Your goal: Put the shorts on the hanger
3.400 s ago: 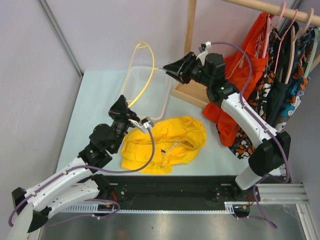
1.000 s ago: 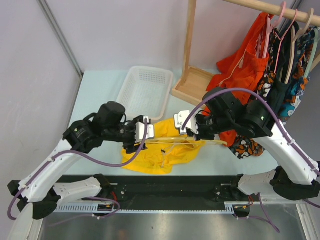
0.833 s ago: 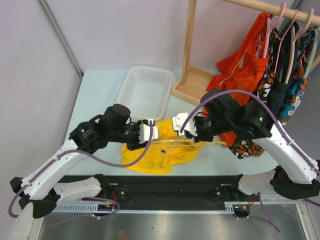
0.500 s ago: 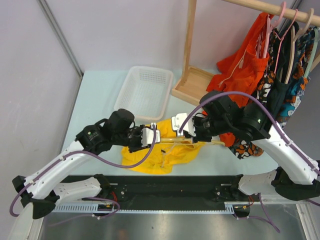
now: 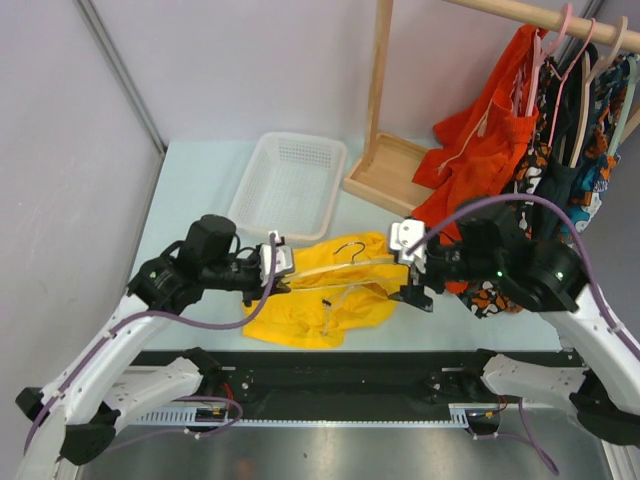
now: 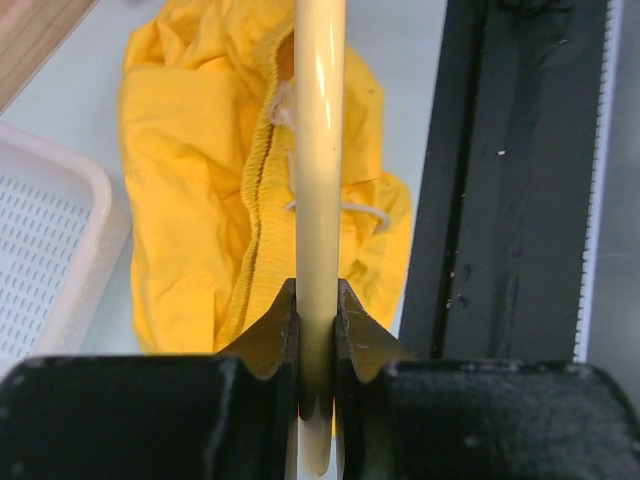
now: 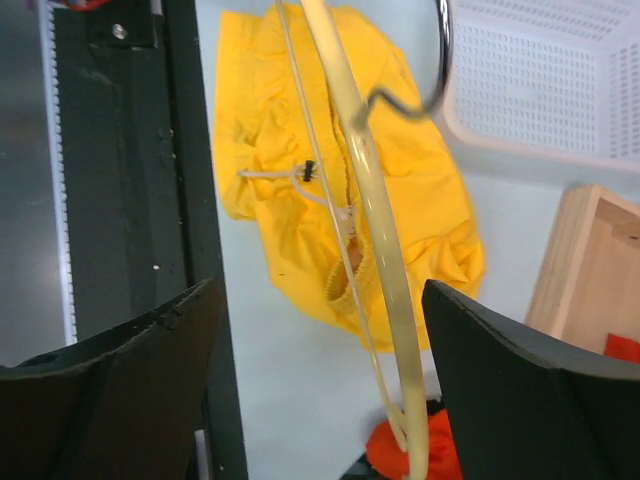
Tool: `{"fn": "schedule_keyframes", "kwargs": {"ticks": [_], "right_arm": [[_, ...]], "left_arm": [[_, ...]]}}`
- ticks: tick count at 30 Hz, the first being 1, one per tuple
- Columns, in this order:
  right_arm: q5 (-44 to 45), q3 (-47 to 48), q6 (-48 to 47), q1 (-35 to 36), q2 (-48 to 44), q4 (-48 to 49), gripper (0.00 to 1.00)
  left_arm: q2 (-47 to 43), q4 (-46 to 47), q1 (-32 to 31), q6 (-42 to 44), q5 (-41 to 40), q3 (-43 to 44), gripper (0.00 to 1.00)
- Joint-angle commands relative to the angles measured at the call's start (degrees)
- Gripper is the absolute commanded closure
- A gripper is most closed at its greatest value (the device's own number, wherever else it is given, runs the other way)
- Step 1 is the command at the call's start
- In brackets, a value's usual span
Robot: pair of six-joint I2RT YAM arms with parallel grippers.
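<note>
The yellow shorts (image 5: 318, 305) lie crumpled on the table near its front edge. The cream hanger (image 5: 340, 266) hangs level just above them, its metal hook (image 5: 350, 248) pointing to the back. My left gripper (image 5: 281, 266) is shut on the hanger's left end. In the left wrist view the bar (image 6: 320, 150) runs straight out from the pinched jaws over the shorts (image 6: 200, 200). My right gripper (image 5: 409, 270) stands open at the hanger's right end. In the right wrist view the bar (image 7: 378, 240) passes between the wide fingers (image 7: 140, 360) without touching them.
A white basket (image 5: 290, 185) stands behind the shorts. The wooden rack base (image 5: 385, 165) and post rise at the back right. An orange garment (image 5: 480, 150) and dark patterned clothes (image 5: 570, 160) hang close behind my right arm. A black rail (image 5: 350, 365) lines the near edge.
My right gripper has opened, let go of the hanger and drawn back to the right. My left gripper is still closed on the hanger's left end and has moved down and toward the front.
</note>
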Motion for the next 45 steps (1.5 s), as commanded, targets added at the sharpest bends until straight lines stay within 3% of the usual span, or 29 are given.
{"fn": "schedule_keyframes", "kwargs": {"ticks": [1, 5, 9, 17, 19, 22, 25, 28, 32, 36, 40, 45], "right_arm": [[-6.69, -3.33, 3.72, -2.04, -3.98, 9.74, 0.15], [-10.02, -3.06, 3.37, -3.36, -1.87, 11.49, 0.20], [-16.70, -2.80, 4.24, -3.19, 0.85, 11.32, 0.31], [-19.09, -2.89, 5.65, -1.69, 4.54, 11.76, 0.41], [-18.47, -2.80, 5.13, -1.25, 5.25, 11.59, 0.52], [-17.33, -2.89, 4.69, -1.25, 5.51, 11.50, 1.00], [-15.49, -2.97, 4.34, -1.34, 4.64, 11.06, 1.00], [-12.59, -3.24, 4.16, -1.60, 3.32, 8.88, 1.00], [-9.26, -4.29, 0.30, -1.34, 1.74, 2.65, 1.00], [-5.64, -4.38, -1.29, -1.51, 1.56, 0.25, 1.00], [-5.54, -4.38, 4.05, -3.61, 2.35, 2.52, 1.00], [-9.24, -4.38, 7.41, -7.31, 4.19, 3.94, 1.00]], "left_arm": [[-4.02, 0.43, 1.74, 1.63, 11.22, -1.15, 1.00], [-4.98, -1.25, 1.83, 4.28, 12.11, -1.41, 0.99], [-5.34, -0.81, 2.27, 3.75, 12.64, -1.76, 1.00], [-6.13, 0.24, 2.62, 2.79, 12.46, -2.64, 1.00], [-6.39, 1.12, 3.06, 1.30, 12.81, -3.17, 1.00], [-6.48, 2.35, 3.85, -1.68, 12.46, -3.44, 0.94], [-6.30, 1.83, 6.13, -3.36, 12.02, -3.35, 0.51], [-7.36, -1.58, 7.72, -0.49, 6.00, -3.79, 0.32], [-6.75, -6.77, 10.35, 7.25, -0.63, -3.70, 0.32], [-3.41, -9.16, 18.26, 13.85, 1.47, -6.07, 0.35], [6.40, -9.42, 24.50, 19.30, 3.31, -8.53, 0.40], [16.80, -10.48, 29.16, 18.79, 7.28, -7.73, 0.41]]}}
